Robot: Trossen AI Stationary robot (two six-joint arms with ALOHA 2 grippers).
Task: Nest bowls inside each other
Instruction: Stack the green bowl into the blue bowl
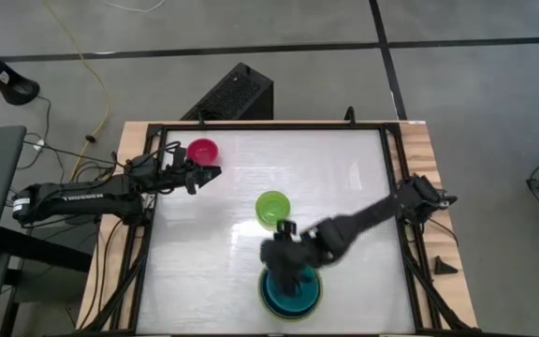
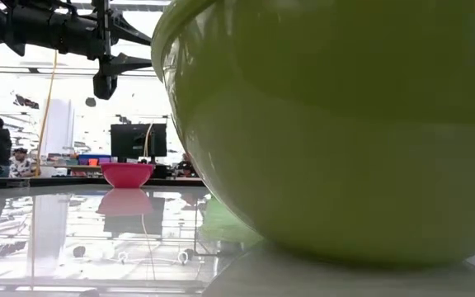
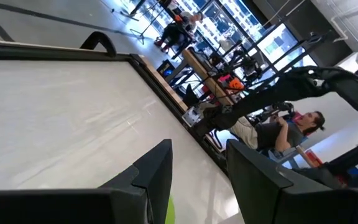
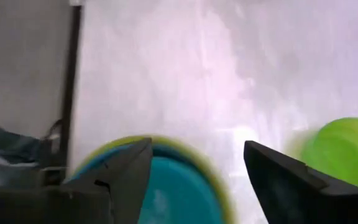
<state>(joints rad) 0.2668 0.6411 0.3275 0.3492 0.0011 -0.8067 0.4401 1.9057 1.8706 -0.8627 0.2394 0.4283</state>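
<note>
The right end effector (image 1: 286, 265) hung open and empty over the nested stack (image 1: 291, 292); lifting carelessly risked snagging it. The small green bowl (image 1: 272, 208) and pink bowl (image 1: 202, 150) sat apart on the desk (image 1: 344, 178).

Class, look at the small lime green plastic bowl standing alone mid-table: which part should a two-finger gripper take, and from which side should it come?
Grip the thin rim of the small lime green plastic bowl, one finger inside and one outside, coming straight down from above. It stands upright and open-mouthed, its round wall probably too wide to span. The open right gripper, above the stacked bowls, is nearest.
</note>
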